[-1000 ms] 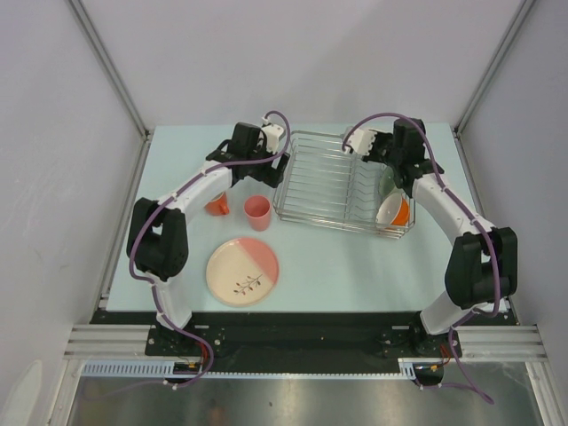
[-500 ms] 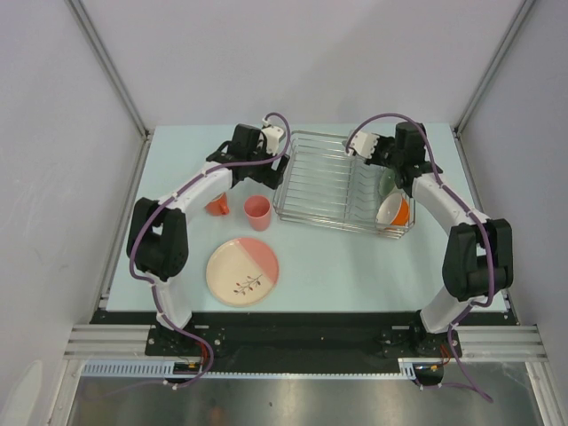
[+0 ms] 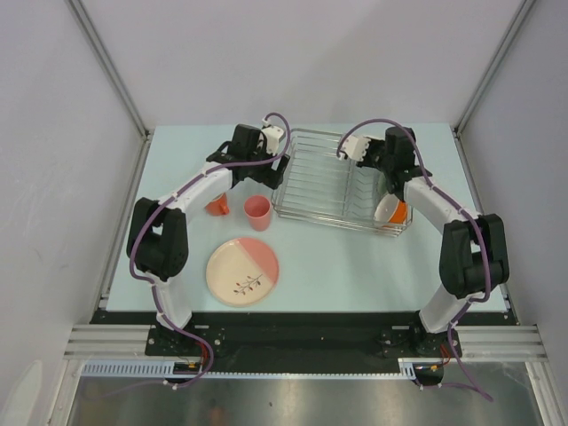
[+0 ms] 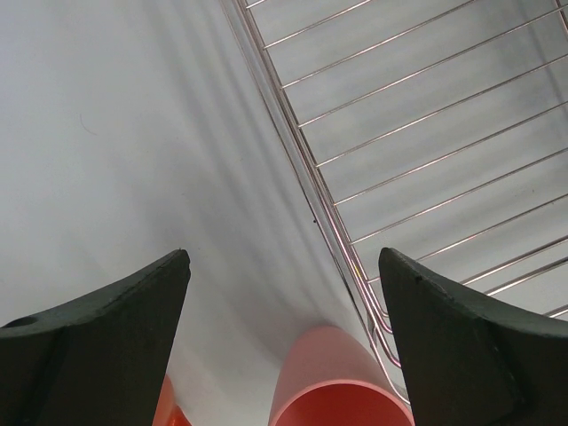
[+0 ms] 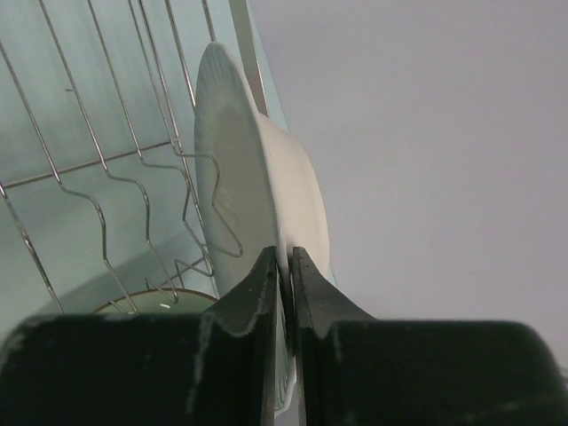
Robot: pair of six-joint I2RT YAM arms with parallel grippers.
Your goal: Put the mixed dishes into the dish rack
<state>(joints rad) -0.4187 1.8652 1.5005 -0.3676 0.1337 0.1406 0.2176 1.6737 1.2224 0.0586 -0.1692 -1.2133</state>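
While R gripper (image 5: 286,259) pinches white plate (image 5: 238,169) on edge among dish rack (image 3: 319,185) tines, L gripper (image 4: 284,259) hangs spread over pink cup (image 4: 335,377).

Left arm (image 3: 200,185), right arm (image 3: 439,200): white shells, black joint housings. Purple cable (image 3: 368,122) trails each, looping high behind right gripper (image 5: 286,259). Left fingers (image 4: 98,337) broad matte-black wedges; right fingers (image 5: 235,337) black, edges scuffed pale.

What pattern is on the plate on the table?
Cream and pink plate with a leaf sprig; top view.
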